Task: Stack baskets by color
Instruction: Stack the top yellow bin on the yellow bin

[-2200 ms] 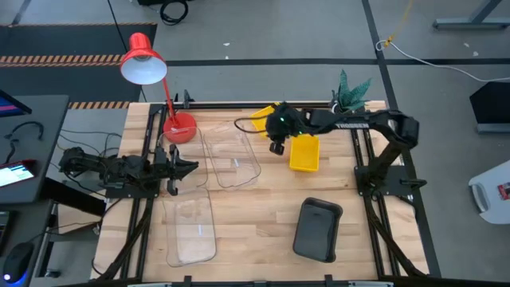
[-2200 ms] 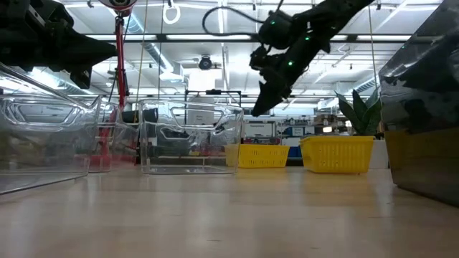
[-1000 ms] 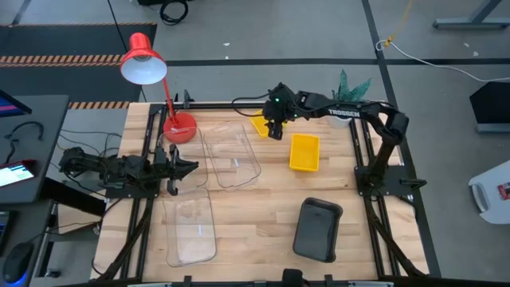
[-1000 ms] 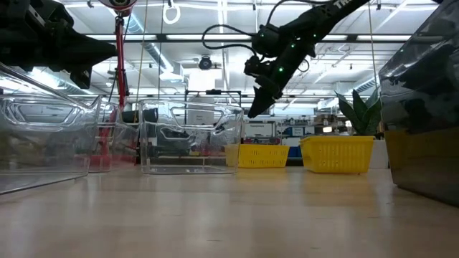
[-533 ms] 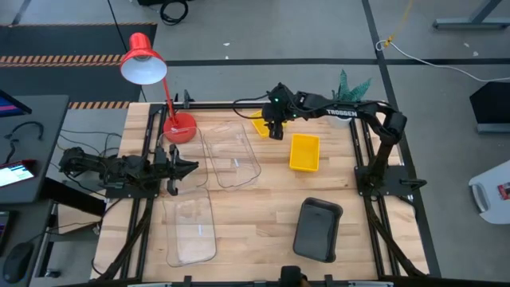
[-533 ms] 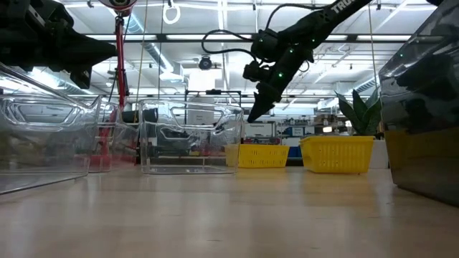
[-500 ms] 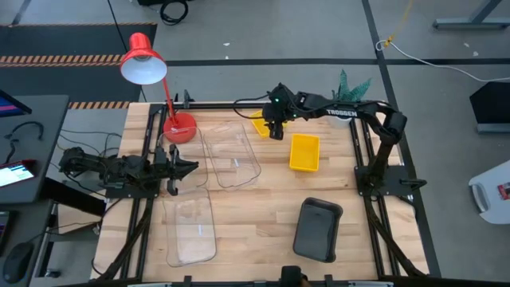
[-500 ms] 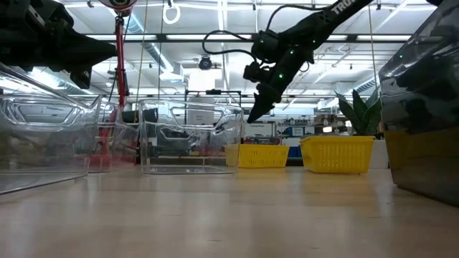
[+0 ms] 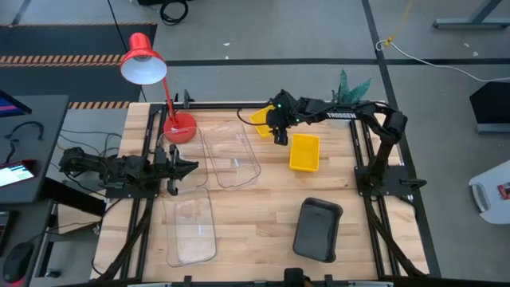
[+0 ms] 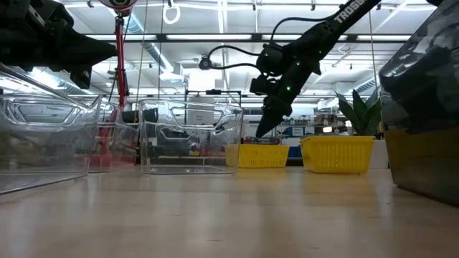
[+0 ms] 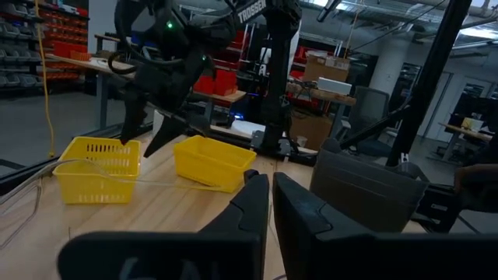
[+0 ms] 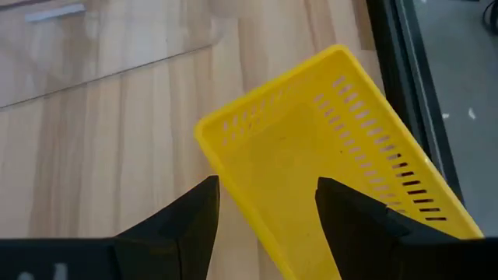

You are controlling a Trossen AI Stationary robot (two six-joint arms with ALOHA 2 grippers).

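Observation:
Two small yellow baskets rest on their bottoms on the table: one (image 9: 260, 118) near the far edge, one (image 9: 304, 151) to its right and nearer. My right gripper (image 12: 268, 214) hangs open, slanting down over the far yellow basket (image 12: 327, 163). Its fingers stand on either side of that basket's corner (image 12: 208, 131), touching nothing; the low view shows its tips (image 10: 262, 131) just above the rim (image 10: 262, 147). Three clear baskets (image 9: 231, 156) (image 9: 190, 229) lie left of centre and a dark grey basket (image 9: 318, 229) at the near right. My left gripper (image 9: 191, 167) waits shut at the table's left edge.
A red desk lamp (image 9: 143, 62) stands on its base (image 9: 179, 127) at the far left corner. A small potted plant (image 9: 351, 89) sits at the far right. Bare wood lies in the table's middle (image 9: 263, 207) between the clear baskets and the grey one.
My right gripper has come down toward the far yellow basket, shifting slightly toward the table's far side and rolling a little about its own line. Its fingers have stayed apart. The baskets and the left arm have kept still.

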